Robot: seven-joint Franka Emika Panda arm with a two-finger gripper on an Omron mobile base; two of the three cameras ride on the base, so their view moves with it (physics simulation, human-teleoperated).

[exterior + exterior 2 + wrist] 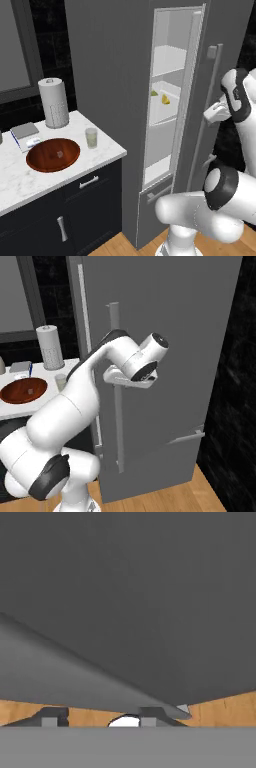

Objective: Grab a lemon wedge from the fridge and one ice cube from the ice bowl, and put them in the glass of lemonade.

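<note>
End effector (118,379) at fridge (110,75) handle (116,406), grip unclear, door ajar, lemon wedge (164,99) inside.

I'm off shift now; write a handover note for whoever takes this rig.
Gripper: at the fridge's bar handle; the base views don't settle whether it is shut on the bar.
Fridge: door ajar, white shelves showing through the gap.
Lemon wedge: on a middle shelf inside, another yellow-green piece beside it.
Ice bowl: on the marble counter, with an ice cube in it.
Glass: on the counter, right of the bowl, near the paper-towel roll.
Done: fridge partly opened.
Left: widen the door, fetch the wedge, drop it in the glass, then one ice cube.
</note>
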